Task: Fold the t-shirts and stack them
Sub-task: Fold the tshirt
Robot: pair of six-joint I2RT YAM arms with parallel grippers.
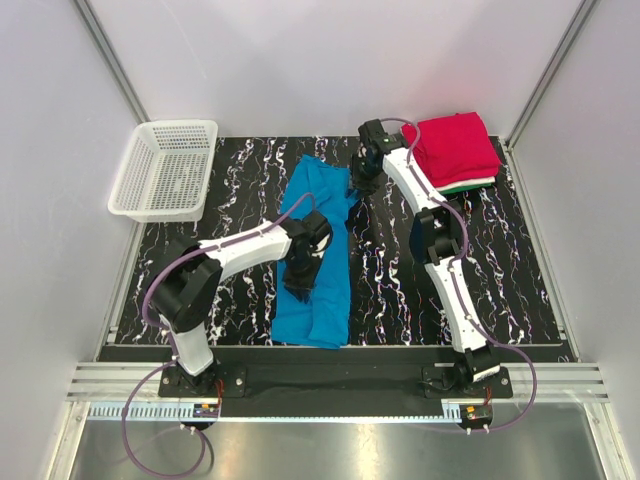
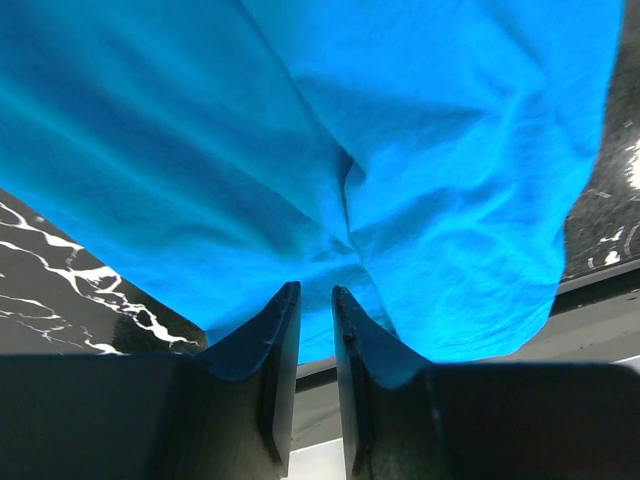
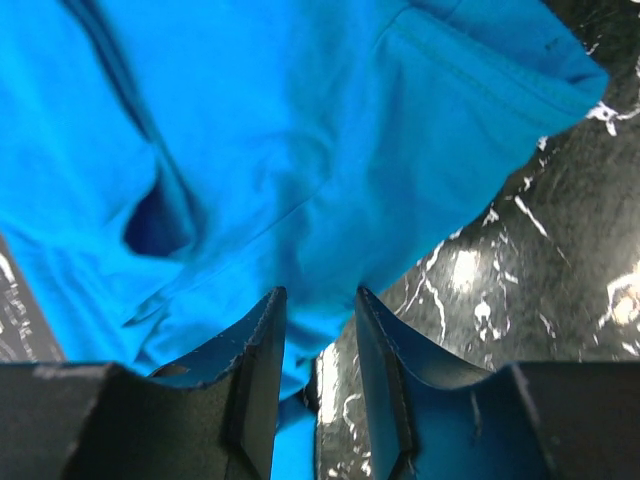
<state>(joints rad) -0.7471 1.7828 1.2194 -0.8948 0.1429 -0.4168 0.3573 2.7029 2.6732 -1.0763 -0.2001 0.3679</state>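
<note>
Top external shows the blue t-shirt [image 1: 325, 300] lying as a long strip mid-table. My right gripper [image 3: 320, 292] stands open at its far end; my left gripper [image 2: 316, 290], over its near half, is nearly closed (pinching cloth or not, I cannot tell). Catching only one layer would drag the fold crooked. The folded stack [image 1: 455, 150] sits just beside my right arm [image 1: 440, 240]; the basket [image 1: 155, 213] is well apart.
</note>
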